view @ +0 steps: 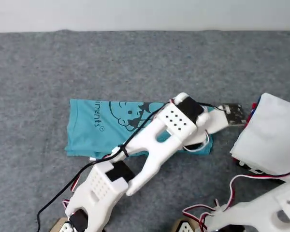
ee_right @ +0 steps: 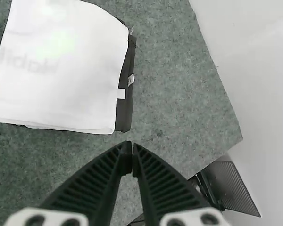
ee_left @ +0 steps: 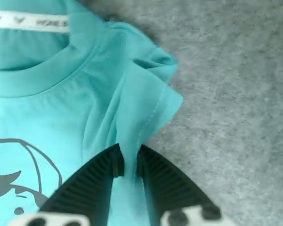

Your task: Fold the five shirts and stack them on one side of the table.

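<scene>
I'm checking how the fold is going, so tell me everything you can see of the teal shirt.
The teal shirt looks like cotton knit, with a ribbed round collar, a white printed strip inside the neck and a dark grey cartoon print on the front. It lies on the grey table cover, folded into a long band, its shoulder and sleeve bunched into creases. The left gripper is shut on a raised fold of cloth near that sleeve.

White perforated arms (view: 154, 145) carry black motors (view: 118, 171), red-and-black cables (view: 63, 192) and a ribbed black claw (ee_left: 128, 161).
</scene>
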Motion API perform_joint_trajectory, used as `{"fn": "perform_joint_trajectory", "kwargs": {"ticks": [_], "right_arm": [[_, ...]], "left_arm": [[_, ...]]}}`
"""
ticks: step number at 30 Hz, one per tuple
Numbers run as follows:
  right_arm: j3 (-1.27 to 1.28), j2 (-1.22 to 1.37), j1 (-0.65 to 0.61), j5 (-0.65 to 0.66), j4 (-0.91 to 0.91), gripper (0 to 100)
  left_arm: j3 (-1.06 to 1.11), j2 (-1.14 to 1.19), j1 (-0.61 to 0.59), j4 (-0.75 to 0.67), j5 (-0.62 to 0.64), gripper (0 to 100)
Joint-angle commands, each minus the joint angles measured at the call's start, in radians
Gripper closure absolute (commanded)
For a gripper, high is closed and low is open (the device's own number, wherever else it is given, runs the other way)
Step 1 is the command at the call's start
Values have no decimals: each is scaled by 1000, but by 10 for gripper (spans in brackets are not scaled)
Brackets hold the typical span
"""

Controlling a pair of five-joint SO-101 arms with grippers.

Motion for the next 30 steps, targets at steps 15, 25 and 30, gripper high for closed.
{"fn": "perform_joint_trajectory", "kwargs": {"ticks": [15,25,30], "right_arm": [[-3,-13,8,3,38,990],[75,-24,8,3,38,990],[75,-24,8,3,38,990]], "left_arm": [[243,-141,31,-64,-15,993],[242,-109,-83,-193,-28,993],[242,-100,-127,-255,-48,993]]}}
